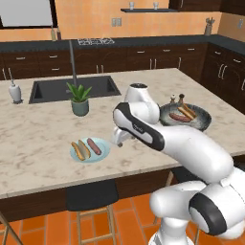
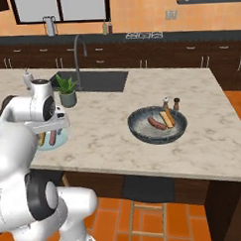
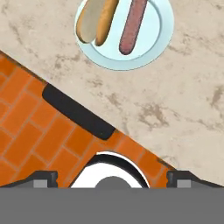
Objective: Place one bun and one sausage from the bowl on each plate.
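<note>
One pale plate [image 1: 89, 150], one bowl [image 2: 158, 125], two buns [image 3: 96, 19], two sausages [image 3: 132, 26], apparently two shakers [image 2: 171, 104].

Your arm [image 1: 191, 153] is glossy white, built of fat rounded links with smooth, swollen shells. You can see dark grey-black bands at the joints, one wide ring on the bulge nearest the stool [image 1: 91, 196] and a curved dark stripe with faint pale marks on the link above the plate [image 1: 89, 150]. The top link ends in a white drum with a dark cap and a grey round face.
</note>
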